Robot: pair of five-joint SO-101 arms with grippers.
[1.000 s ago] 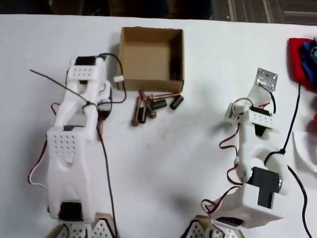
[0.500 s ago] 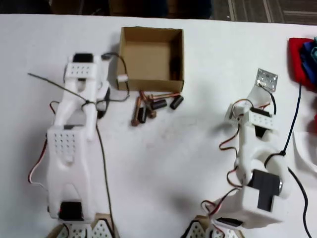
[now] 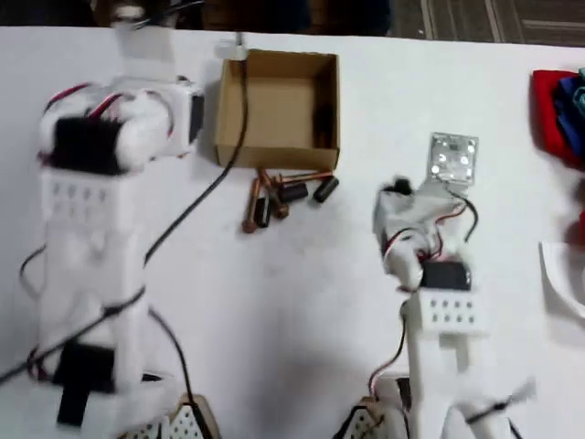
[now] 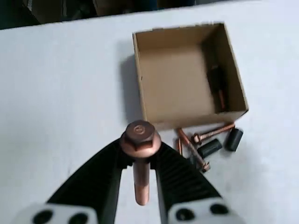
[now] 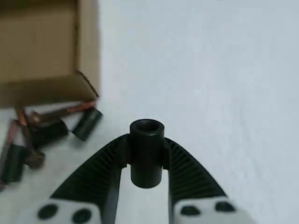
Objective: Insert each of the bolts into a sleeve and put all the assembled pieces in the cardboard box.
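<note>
While both arms stand over the white table (image 3: 302,302), we see each claw gripping one part. The left claw (image 4: 140,156) is clenched on a copper bolt (image 4: 140,186); its flanged hexagonal head sits just past the fingertips, and its shank lies between the ribbed black fingers (image 4: 100,182), running back toward the wrist. The right claw (image 5: 146,140) is grasping a black sleeve (image 5: 146,163), pinched from both sides; its open bore faces the wrist camera, and the bore looks hollow.

From above, the left arm (image 3: 91,183) stands at the left of the table, beside the cardboard box (image 3: 274,157); the right arm (image 3: 430,265) stands well to the right of it. The box sits open near the far edge of the table; inside it a dark-and-copper piece (image 3: 322,123) lies against the right-hand wall, and we cannot tell more about it.

Just in front of the box's near wall lies a small heap; the loose bolts (image 3: 253,203) are copper and lie at several angles, some crossing one another; the loose sleeves (image 3: 324,189) are short black tubes lying among them, one a little apart at the right end of the heap. Neither claw touches the heap or the box; a red cloth (image 3: 558,101) lies at the right edge of the table.
</note>
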